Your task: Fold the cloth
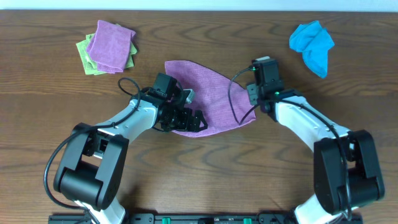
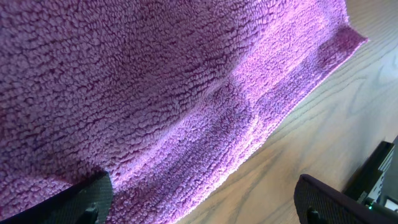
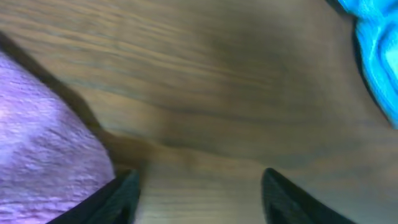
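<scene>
A purple cloth lies partly folded in the middle of the table. My left gripper is open at the cloth's near edge; in the left wrist view the purple cloth fills most of the frame, one finger on it and the other over bare wood. My right gripper is open at the cloth's right edge; the right wrist view shows both fingers spread over wood with the purple cloth just to the left.
A crumpled blue cloth lies at the back right, also in the right wrist view. A folded stack of a purple cloth on a green cloth sits at the back left.
</scene>
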